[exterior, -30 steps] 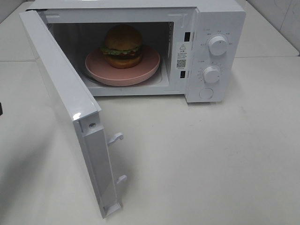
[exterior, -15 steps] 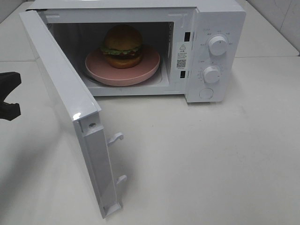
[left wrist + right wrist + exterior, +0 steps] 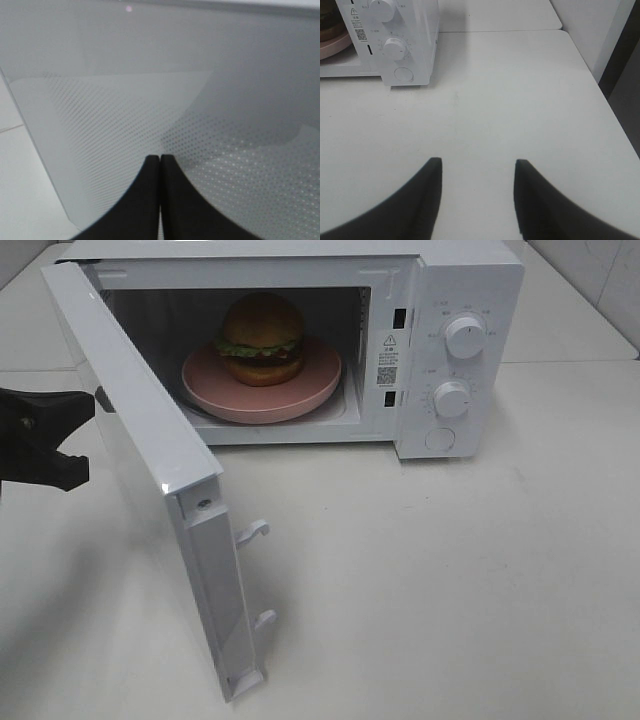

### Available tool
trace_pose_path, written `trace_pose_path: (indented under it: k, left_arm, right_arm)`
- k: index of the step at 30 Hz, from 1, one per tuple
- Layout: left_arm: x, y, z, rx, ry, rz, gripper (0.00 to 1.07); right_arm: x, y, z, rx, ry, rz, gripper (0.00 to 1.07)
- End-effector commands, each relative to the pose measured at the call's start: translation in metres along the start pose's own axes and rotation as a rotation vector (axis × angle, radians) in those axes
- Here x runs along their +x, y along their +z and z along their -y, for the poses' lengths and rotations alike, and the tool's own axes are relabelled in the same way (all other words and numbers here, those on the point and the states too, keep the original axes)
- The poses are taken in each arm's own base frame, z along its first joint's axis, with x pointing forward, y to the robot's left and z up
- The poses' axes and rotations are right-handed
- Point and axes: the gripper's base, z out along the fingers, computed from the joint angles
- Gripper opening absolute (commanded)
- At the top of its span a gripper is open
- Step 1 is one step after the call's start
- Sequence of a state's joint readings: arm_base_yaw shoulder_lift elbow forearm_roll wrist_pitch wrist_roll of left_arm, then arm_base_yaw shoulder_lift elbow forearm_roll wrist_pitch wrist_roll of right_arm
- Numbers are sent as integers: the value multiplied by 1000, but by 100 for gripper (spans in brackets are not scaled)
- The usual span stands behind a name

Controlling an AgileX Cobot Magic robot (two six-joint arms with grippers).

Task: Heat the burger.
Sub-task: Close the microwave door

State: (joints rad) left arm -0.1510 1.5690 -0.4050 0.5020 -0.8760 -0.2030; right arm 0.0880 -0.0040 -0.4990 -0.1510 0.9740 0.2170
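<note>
left gripper (image 3: 80, 412) in the high view has come in from the left edge over the last second. a second ago it was barely a dark sliver there. now its black tip sits against, or just beside, the outer face of the open door (image 3: 140, 440). the door's free edge looks a touch nearer the microwave (image 3: 470, 300) than before, so the push to close it seems to be just starting. the burger (image 3: 262, 335) sits where it was, on the pink plate (image 3: 250, 395) inside the oven, with both dials (image 3: 465, 337) untouched. loading looks done, which leaves shutting the door and setting the timer.

the left wrist view shows the left gripper (image 3: 160, 170) with its two black fingers pressed flat together, holding nothing. the dotted window of the door (image 3: 150, 100) fills the picture right in front of them, which fits a closed gripper used as a pusher. actual contact cannot be told from here.

the right wrist view shows the right gripper (image 3: 477, 162) with its jaws about half apart and empty, above bare worktop (image 3: 520, 100), well apart from the microwave (image 3: 415, 45). a sliver of plate (image 3: 330, 47) shows at the edge. it is placed on the dial side, likely waiting its turn.
</note>
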Motion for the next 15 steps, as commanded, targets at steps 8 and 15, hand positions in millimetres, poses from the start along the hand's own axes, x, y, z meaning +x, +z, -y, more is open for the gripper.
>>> trace_pose_path:
  k: [8, 15]
  left_arm:
    - [-4, 19, 10, 12, -45, 14, 0]
    - [-8, 33, 23, 54, -41, 25, 0]
  right_arm:
    - [1, -4, 1, 8, 8, 35, 45]
    - [1, -4, 1, 8, 8, 35, 45]
